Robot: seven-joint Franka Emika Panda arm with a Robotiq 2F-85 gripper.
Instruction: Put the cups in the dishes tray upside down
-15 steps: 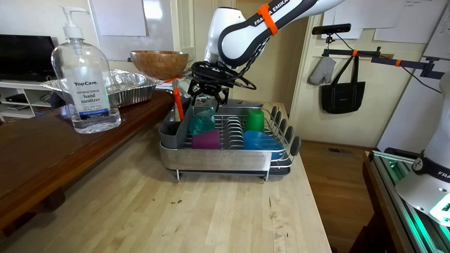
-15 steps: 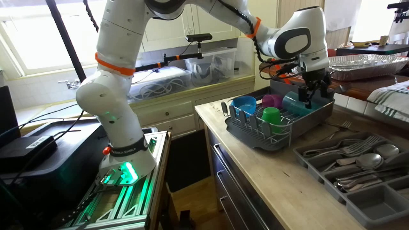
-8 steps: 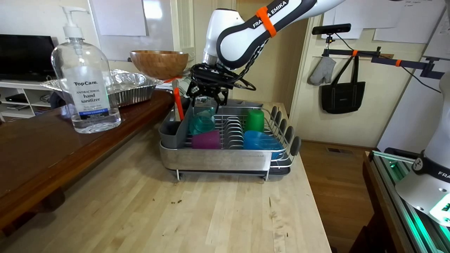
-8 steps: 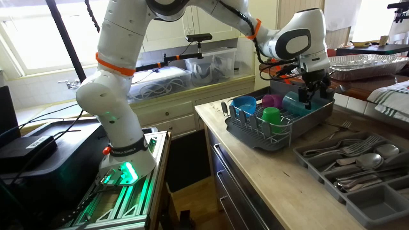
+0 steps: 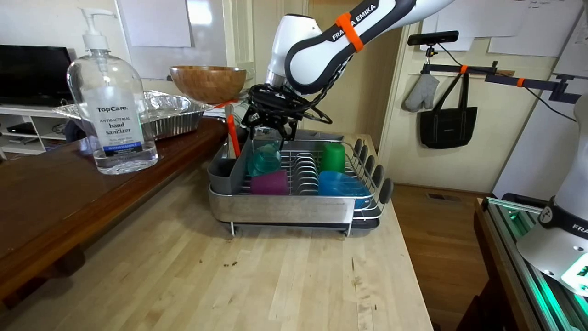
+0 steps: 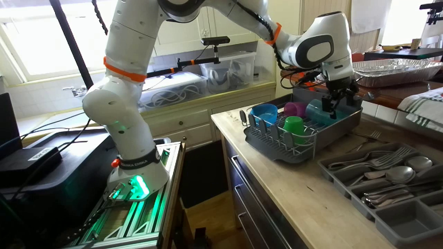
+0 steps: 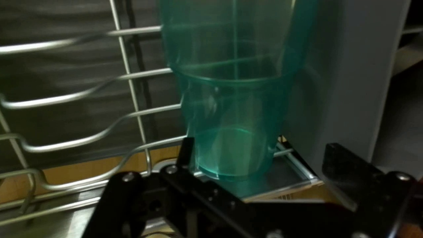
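The hand (image 7: 260, 145), released with its jaws spread, hung low over the dish rack (image 5: 282, 209) on the counter (image 5: 294, 285). Inside the dish rack, the teal cup (image 7: 236, 105) and the purple cup (image 5: 269, 183) lay on their sides; the green cup (image 6: 293, 127) stood upside down.

Teal cup (image 7: 231, 109), magenta cup (image 5: 270, 183), green cup (image 6: 294, 127), blue cup (image 6: 265, 113), silver-and-grey dish rack (image 5: 285, 209), black hand (image 7: 259, 147), green-striped white towel (image 6: 426, 104)

I see the white Franka Panda arm (image 6: 129, 41) standing on its green-lit base (image 6: 154, 174) at the left, its upper links (image 6: 235, 17) arching across to the right. There the wrist (image 6: 337, 69) hangs slightly tilted, the black Robotiq gripper (image 7: 259, 145) pointing down, its 2 fingers (image 7: 343, 165) spread well away from each other.
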